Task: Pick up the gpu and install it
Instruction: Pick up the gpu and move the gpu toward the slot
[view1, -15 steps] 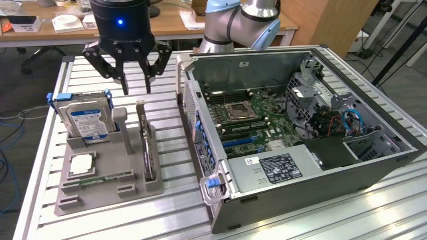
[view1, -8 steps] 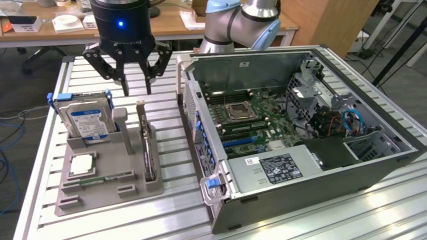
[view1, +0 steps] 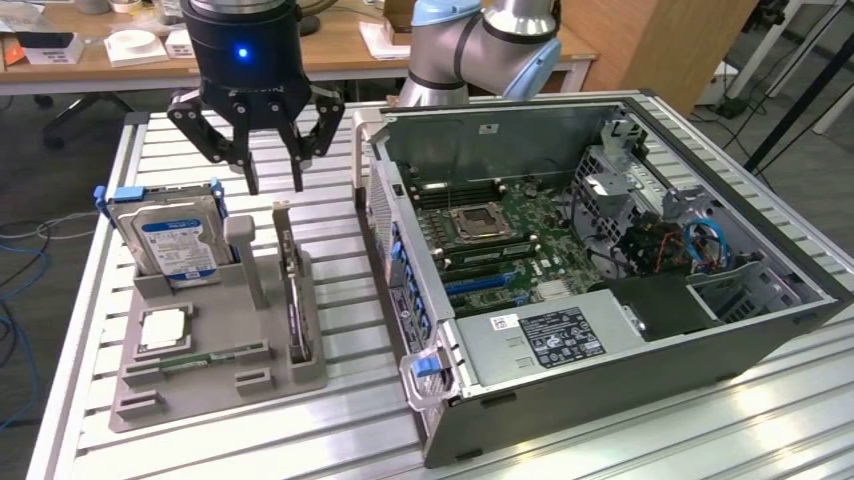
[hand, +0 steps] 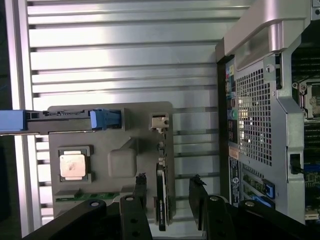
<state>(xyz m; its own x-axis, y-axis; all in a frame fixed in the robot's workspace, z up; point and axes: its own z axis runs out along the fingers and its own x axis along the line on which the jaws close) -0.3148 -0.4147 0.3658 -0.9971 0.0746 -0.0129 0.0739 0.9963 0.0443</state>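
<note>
The open computer case (view1: 601, 250) stands just beside the grey holder (view1: 200, 385), so any sideways drift of mine could knock its wall; the gpu (view1: 288, 290) stands on edge in that holder, thin and untouched; my gripper (view1: 267, 175) hangs above it, fingers (hand: 139, 190) spread apart and empty; the card seems nearer one finger, so I may land on its edge or tip it.

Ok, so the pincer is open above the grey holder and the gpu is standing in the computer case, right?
No. The gpu stands on edge in the grey holder, not in the computer case; the exterior view shows it there. The pincer is open above the holder, as you said.
</note>
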